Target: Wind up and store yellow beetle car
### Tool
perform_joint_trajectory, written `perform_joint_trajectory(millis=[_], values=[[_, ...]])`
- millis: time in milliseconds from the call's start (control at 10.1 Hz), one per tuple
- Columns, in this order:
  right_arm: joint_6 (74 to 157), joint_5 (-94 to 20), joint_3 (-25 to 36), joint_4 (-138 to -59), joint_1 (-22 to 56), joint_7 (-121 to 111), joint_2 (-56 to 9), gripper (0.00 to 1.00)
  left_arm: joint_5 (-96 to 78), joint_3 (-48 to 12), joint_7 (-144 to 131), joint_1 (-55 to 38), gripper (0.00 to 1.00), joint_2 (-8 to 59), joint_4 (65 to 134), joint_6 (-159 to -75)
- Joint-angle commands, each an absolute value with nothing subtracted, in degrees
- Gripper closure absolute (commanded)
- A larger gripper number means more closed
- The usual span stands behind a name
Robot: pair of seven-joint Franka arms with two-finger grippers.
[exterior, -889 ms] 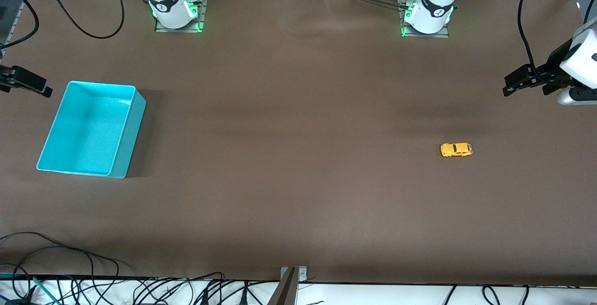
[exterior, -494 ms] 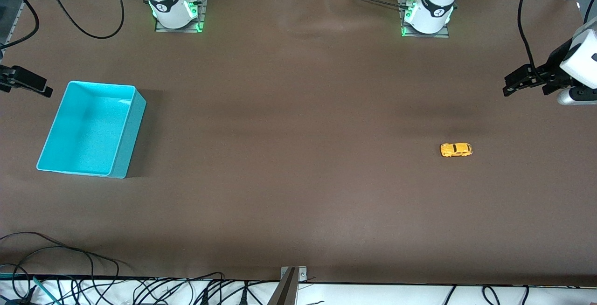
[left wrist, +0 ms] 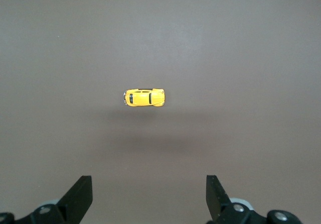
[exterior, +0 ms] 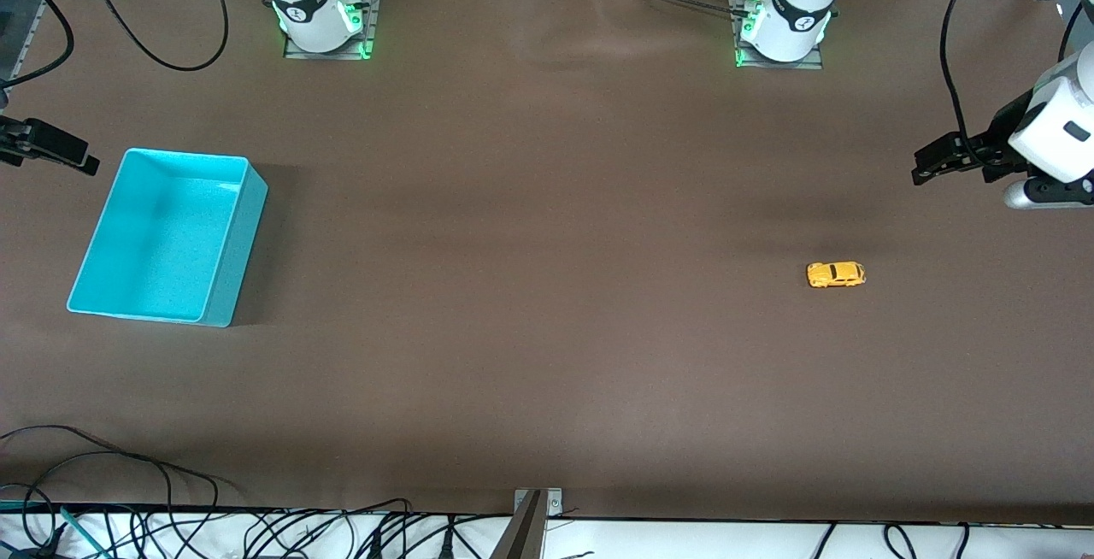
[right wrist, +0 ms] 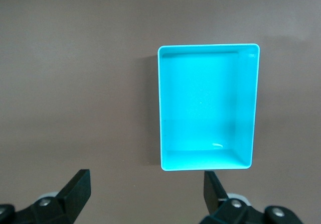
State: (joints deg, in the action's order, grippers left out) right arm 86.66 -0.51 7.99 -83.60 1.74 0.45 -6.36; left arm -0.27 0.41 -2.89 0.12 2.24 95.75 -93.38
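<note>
While the yellow beetle car (exterior: 836, 274) is set on its wheels on the brown table (exterior: 547, 285) — well apart from the turquoise bin (exterior: 235, 281), toward the left arm's end — the left gripper (exterior: 932, 164) is held above the table near the car, fingers spread; the right gripper (exterior: 64, 157) is held just beside the bin, likewise spread and empty.

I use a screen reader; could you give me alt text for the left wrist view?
A tiny yellow beetle car sits alone on the brown table, seen from above. The left gripper hangs open over the table short of it, fingers spread wide.
</note>
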Motion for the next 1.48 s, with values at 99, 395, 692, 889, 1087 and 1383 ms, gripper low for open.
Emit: perform_joint_trajectory(millis=[99,395,692,889,1087,1383], values=[[83.34,-1.67,7.65,-82.53,1.67,0.17,-6.33,0.00,1.23,1.05,-1.58,0.53,0.00,2.81,95.80,-93.78],[83.23,-1.67,7.56,-82.70,1.85,1.05,-6.50,0.00,1.14,1.14,-1.67,0.62,0.00,2.90,95.80,-93.78],[83.58,-1.58,7.65,-82.79,1.93,0.97,-6.68,0.00,0.79,1.14,-1.67,0.62,0.00,2.90,95.80,-93.78],[83.58,-1.41,7.65,-82.88,1.85,0.88,-6.77,0.00,0.70,1.14,-1.67,0.62,0.00,2.90,95.80,-93.78],[83.67,-1.41,7.65,-82.79,1.85,0.70,-6.86,0.00,0.70,1.14,-1.67,0.62,0.00,2.90,95.71,-93.78],[83.76,-1.58,7.65,-82.79,1.85,0.70,-6.86,0.00,0.62,1.14,-1.93,0.62,0.00,2.90,95.71,-93.78]])
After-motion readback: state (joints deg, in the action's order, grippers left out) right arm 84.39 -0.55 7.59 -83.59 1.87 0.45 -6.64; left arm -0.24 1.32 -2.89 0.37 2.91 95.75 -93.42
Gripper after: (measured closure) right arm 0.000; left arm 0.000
